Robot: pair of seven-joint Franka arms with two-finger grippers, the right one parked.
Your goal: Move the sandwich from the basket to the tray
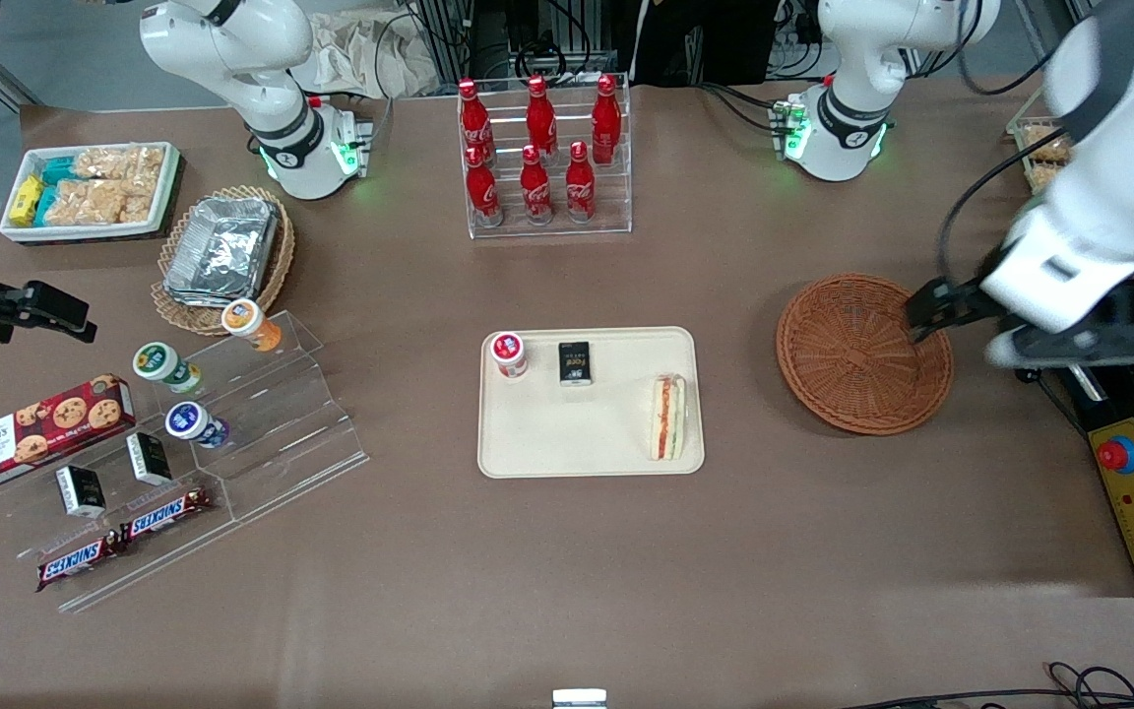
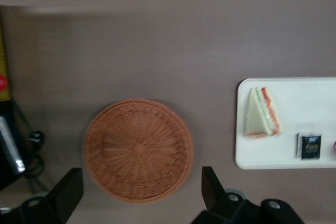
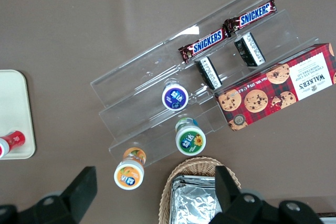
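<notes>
Three items share the tray (image 1: pixel 537 448): a red-capped cup (image 1: pixel 509 354) and a small black packet (image 1: pixel 575 362) by its edge toward the arm bases, and the sandwich (image 1: pixel 667 417) along the edge nearest the basket (image 1: pixel 848 354), filling edge up. Still on the tray, the sandwich is not yet delivered. The basket holds nothing. The gripper (image 1: pixel 929 312) hangs over the basket's rim on the working arm's side, fingers (image 2: pixel 67 196) spread and holding nothing.
</notes>
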